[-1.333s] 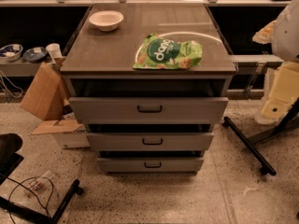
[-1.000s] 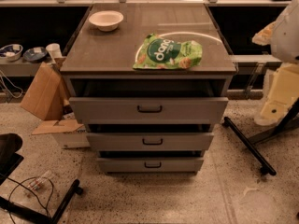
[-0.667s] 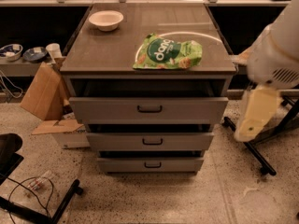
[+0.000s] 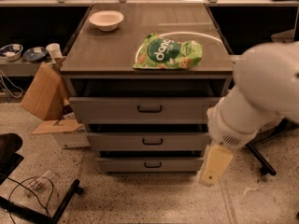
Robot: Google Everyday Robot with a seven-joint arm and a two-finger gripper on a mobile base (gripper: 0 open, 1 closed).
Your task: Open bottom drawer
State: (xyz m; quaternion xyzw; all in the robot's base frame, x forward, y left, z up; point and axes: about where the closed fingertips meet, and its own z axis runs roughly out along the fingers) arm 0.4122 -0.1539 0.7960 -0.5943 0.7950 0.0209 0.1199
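Observation:
The bottom drawer [image 4: 126,164] is the lowest of three grey flat fronts in the cabinet, with a small dark bar handle [image 4: 152,164] at its centre. Its front is pulled out a little under the middle drawer [image 4: 117,142], and a dark strip of the inside shows. My gripper [image 4: 214,165] hangs at the end of the white arm [image 4: 261,92], just off the right end of the bottom drawer front, to the right of the handle and not touching it. It holds nothing that I can see.
The top drawer [image 4: 107,109] is the widest front. On the cabinet top [image 4: 98,55] lie a green snack bag [image 4: 169,53] and a white bowl [image 4: 106,20]. A cardboard box [image 4: 44,92] leans at the left. A black chair base [image 4: 42,204] and cables lie at the lower left.
My arm has swung in from the right edge, leftward and down, bringing the gripper from beside the top drawer to beside the bottom drawer. The drawers have not moved.

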